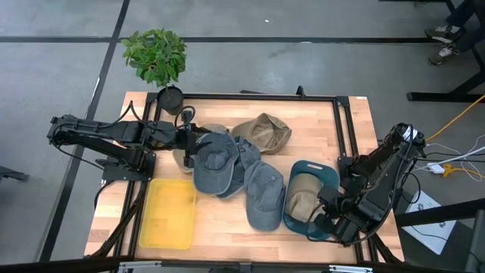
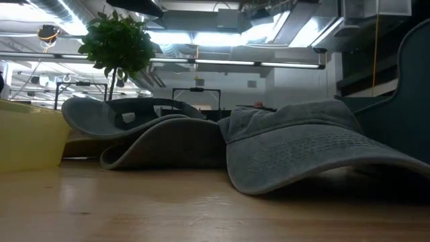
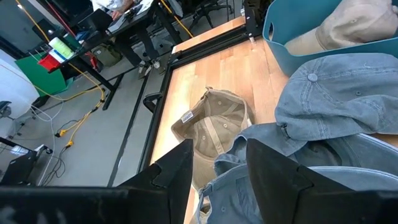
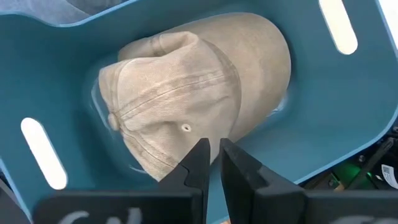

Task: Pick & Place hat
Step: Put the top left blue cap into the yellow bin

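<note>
Several blue denim hats lie overlapping at the table's middle. My left gripper (image 1: pixel 189 145) comes in from the table's left and is part open above the leftmost blue hat (image 1: pixel 214 161), which rests on another with its hollow side up (image 2: pixel 127 114). A tan hat (image 1: pixel 263 133) lies upside down on the wood behind them. A beige hat (image 4: pixel 186 93) rests crown up inside the teal bin (image 1: pixel 314 173) at the right. My right gripper (image 4: pixel 212 155) hovers above that beige hat, pointing down, shut, with nothing between its fingers. My left gripper has nothing between its two parted fingers. The fingers come nearly level from the table's left, slanting a little down. The hat lies below them, on another blue hat.
A yellow bin (image 1: pixel 168 214) stands at the near left, below the left arm. A potted plant (image 1: pixel 155 54) stands at the far left corner. A black frame rail (image 1: pixel 345 125) runs around the table's far and right sides. Another blue hat (image 2: pixel 316 148) lies close to the low camera.
</note>
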`<state>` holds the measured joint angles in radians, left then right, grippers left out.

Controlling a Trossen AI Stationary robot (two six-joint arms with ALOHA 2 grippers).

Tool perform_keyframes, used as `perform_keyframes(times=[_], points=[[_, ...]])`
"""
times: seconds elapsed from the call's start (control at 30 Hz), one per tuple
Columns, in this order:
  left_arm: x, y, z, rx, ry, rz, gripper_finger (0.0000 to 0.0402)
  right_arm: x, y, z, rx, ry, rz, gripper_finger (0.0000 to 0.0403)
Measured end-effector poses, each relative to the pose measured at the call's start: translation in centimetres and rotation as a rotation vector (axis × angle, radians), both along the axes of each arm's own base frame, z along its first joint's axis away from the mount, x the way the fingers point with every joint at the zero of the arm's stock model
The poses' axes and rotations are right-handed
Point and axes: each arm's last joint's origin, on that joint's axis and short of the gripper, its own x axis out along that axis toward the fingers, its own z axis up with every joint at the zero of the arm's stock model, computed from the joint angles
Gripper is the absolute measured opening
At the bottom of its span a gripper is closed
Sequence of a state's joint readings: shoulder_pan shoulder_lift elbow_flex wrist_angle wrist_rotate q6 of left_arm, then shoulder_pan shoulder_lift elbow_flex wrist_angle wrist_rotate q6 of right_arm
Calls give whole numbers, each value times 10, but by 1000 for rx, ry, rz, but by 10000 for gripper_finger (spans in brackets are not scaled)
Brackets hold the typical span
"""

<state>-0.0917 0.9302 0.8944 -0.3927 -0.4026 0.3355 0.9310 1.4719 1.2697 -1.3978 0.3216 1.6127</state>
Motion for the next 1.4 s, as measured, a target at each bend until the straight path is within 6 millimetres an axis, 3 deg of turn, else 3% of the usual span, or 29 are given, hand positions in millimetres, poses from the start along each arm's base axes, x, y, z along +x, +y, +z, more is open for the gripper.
perform_keyframes(times=[0.57, 0.7, 1.03, 1.17, 1.4], points=[[0, 0, 0, 40, 14, -19, 143, 32, -24, 4, -236, -191, 62, 44], [0, 0, 0, 31, 9, -3, 143, 37, -31, 4, -270, -168, 96, 85], [-1, 1, -1, 6, 12, 52, 143, 54, -53, 7, -481, -138, 210, 240], [-2, 1, -2, -5, 19, 57, 144, 58, -60, 9, -587, -126, 267, 261], [-2, 1, -2, -35, 6, 71, 143, 60, -63, 10, -687, -99, 341, 263]])
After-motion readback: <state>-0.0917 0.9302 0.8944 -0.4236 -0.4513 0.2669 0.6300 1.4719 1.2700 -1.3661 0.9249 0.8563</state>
